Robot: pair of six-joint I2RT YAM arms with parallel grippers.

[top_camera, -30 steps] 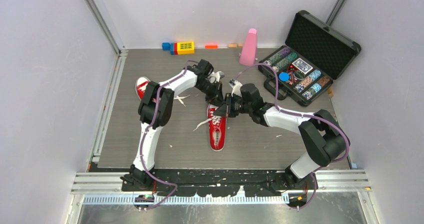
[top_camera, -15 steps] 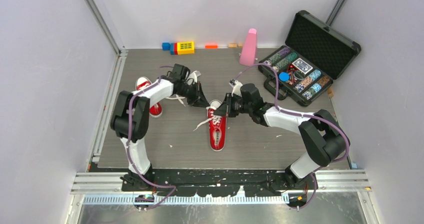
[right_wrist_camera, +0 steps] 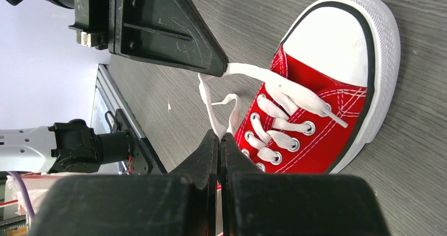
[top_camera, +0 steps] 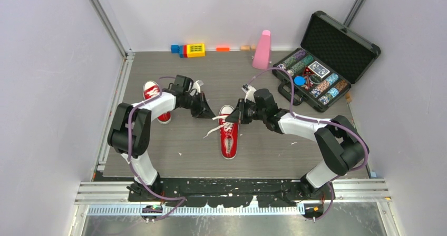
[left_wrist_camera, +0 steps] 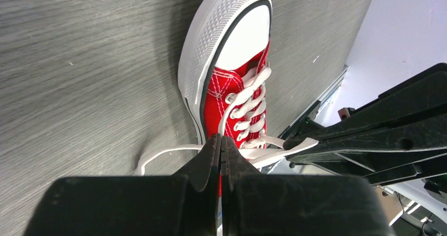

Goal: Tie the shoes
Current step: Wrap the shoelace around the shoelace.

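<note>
Top external view gives the bench (top_camera: 274,146) with one red shoe (top_camera: 228,138) near its middle, standing on its sole. The second shoe (top_camera: 151,90) lies well apart at the left, partly hidden under the left arm. Both arms meet from opposite sides at the far end of the middle shoe. In the right wrist view, the left fingers (right_wrist_camera: 224,66) are pressed together on a flat white lace (right_wrist_camera: 274,80) whose loose end droops over the shoe. The right fingers (right_wrist_camera: 218,138) are also together, clamped on another lace strand (right_wrist_camera: 212,109) just beside the shoe. At the far right of the bench an open black case (top_camera: 316,80) holds poker chips. A pink object (top_camera: 262,50) and coloured blocks (top_camera: 192,50) stand along the back edge.
</note>
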